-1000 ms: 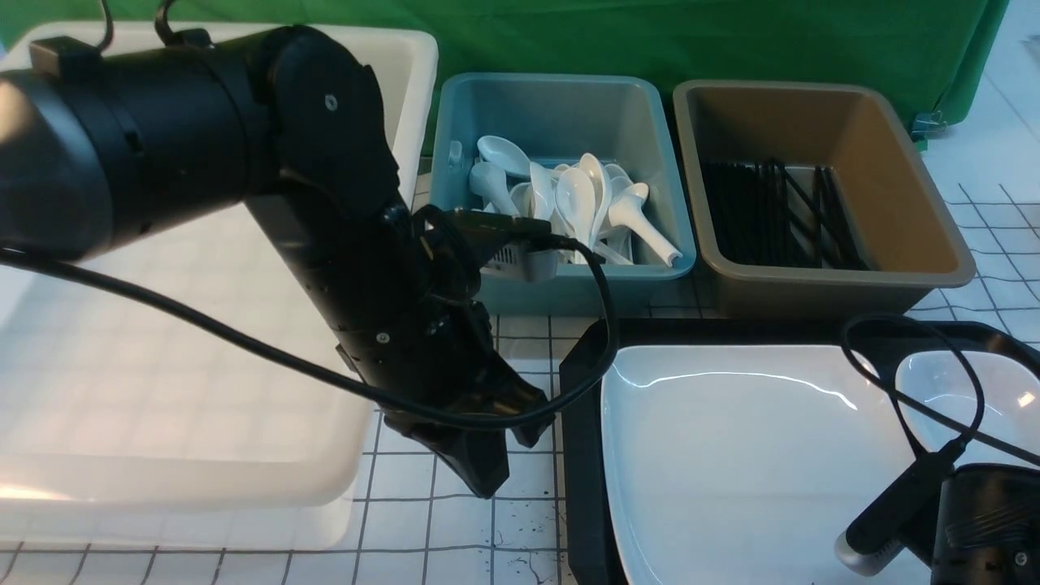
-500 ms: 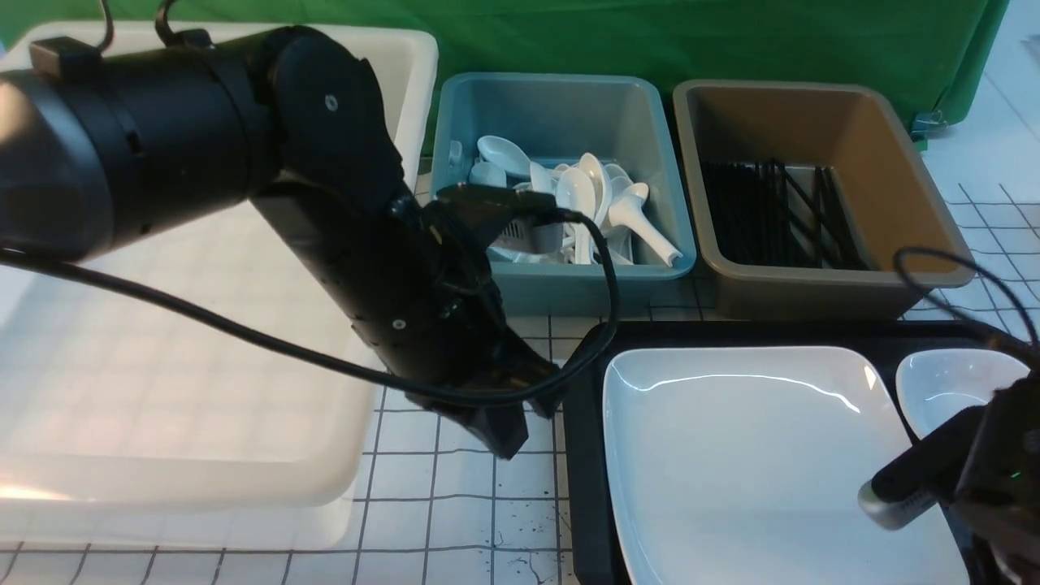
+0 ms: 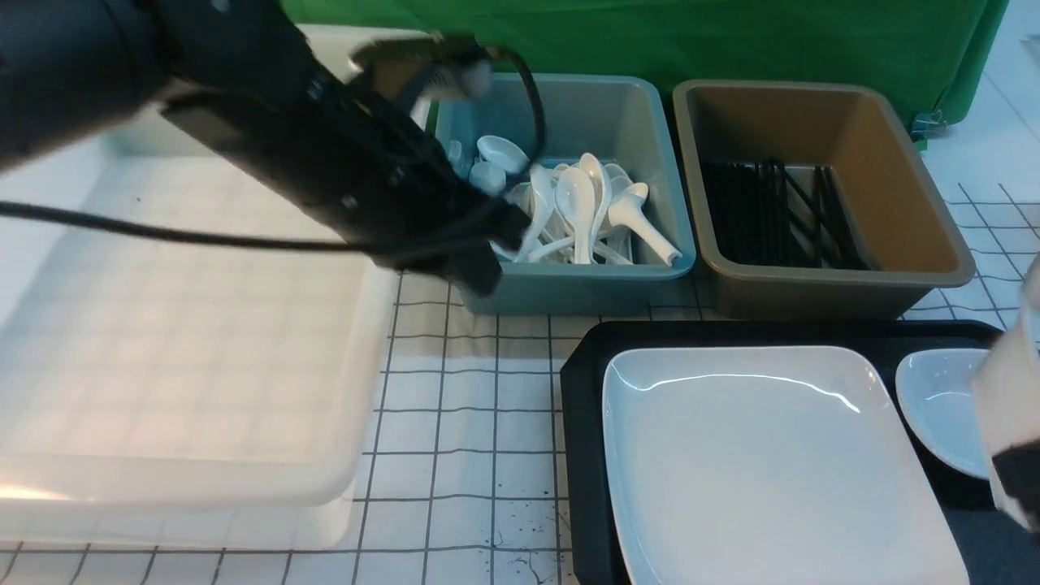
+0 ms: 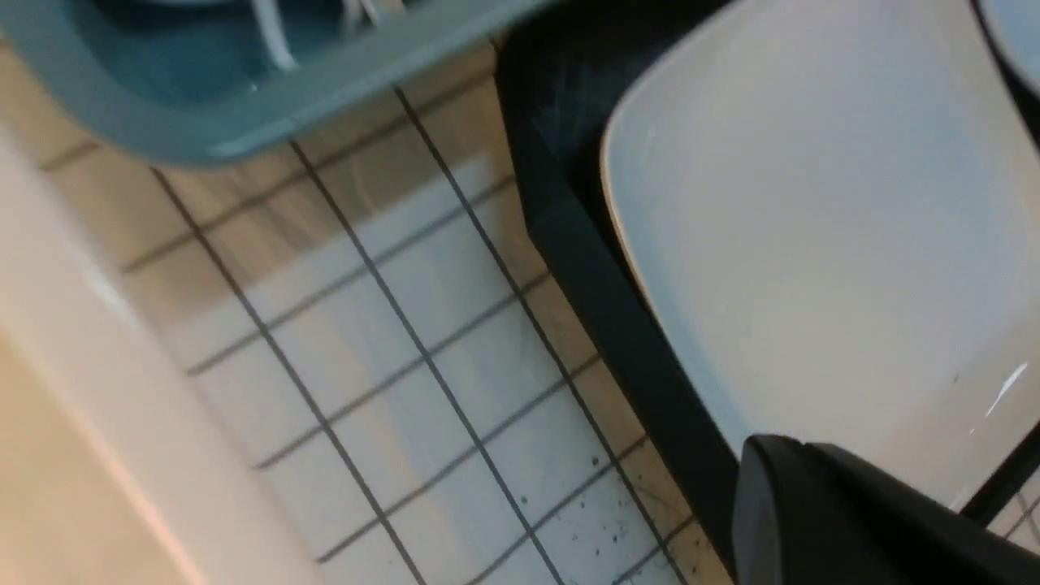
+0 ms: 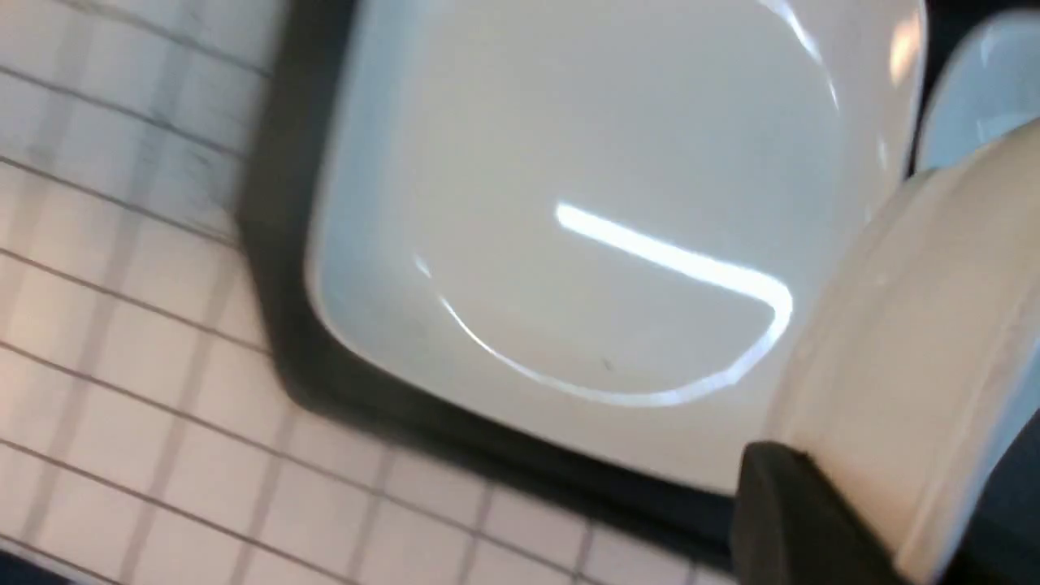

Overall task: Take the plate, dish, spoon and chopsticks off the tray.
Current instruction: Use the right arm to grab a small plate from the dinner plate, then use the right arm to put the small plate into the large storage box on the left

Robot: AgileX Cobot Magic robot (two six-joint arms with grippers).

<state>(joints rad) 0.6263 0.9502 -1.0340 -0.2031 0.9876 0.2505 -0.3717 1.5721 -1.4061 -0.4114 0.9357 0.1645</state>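
The large white plate (image 3: 764, 455) (image 4: 812, 203) (image 5: 585, 162) lies on the black tray (image 3: 581, 406) (image 4: 585, 244). A small white dish (image 3: 938, 406) sits on the tray's right side. My right gripper (image 3: 1020, 479) (image 5: 886, 487) is at the right edge, shut on another white dish (image 3: 1007, 398) (image 5: 910, 325) held edge-up above the tray. My left gripper (image 3: 479, 280) (image 4: 756, 463) is shut and empty, raised in front of the blue bin. White spoons (image 3: 577, 203) lie in that bin and black chopsticks (image 3: 772, 211) in the brown tub; none show on the tray.
A big white bin (image 3: 162, 325) fills the left side. The blue bin (image 3: 569, 284) and brown tub (image 3: 934, 268) stand behind the tray. Gridded tabletop (image 3: 471, 422) lies between white bin and tray. A green cloth hangs at the back.
My left arm has risen and swung back from beside the tray to the blue bin. The right gripper has closed on a white dish and lifted it at the right edge.
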